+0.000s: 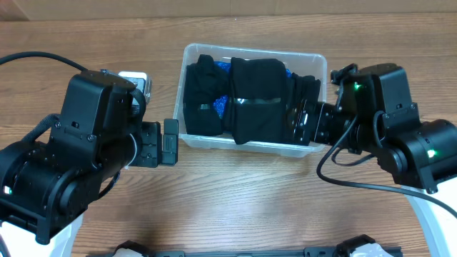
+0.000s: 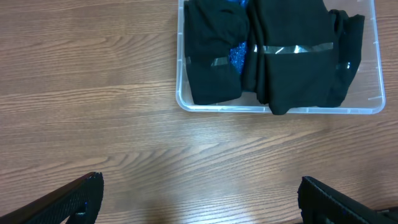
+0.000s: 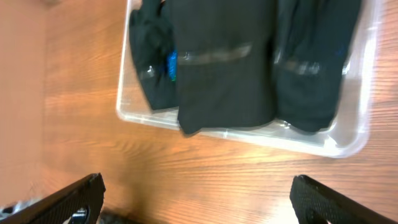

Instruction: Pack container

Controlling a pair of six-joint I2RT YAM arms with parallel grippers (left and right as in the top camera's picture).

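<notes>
The clear container [image 1: 253, 51] stands at the back middle of the wooden table, filled with folded black garments [image 1: 253, 100] and a blue item [image 1: 223, 107] between them. My left gripper [image 1: 170, 141] is open and empty, just outside the container's front left corner. My right gripper [image 1: 308, 123] is open and empty at the container's front right corner. In the left wrist view the container [image 2: 280, 111] and garments [image 2: 292, 62] lie beyond the open fingers [image 2: 199, 190]. In the right wrist view the container [image 3: 261, 138] and garments [image 3: 224, 62] lie beyond the open fingers [image 3: 198, 186].
A small silver-white object [image 1: 136, 77] sits behind the left arm. A black bar and a white object [image 1: 364, 248] lie along the table's front edge. Cables run from both arms.
</notes>
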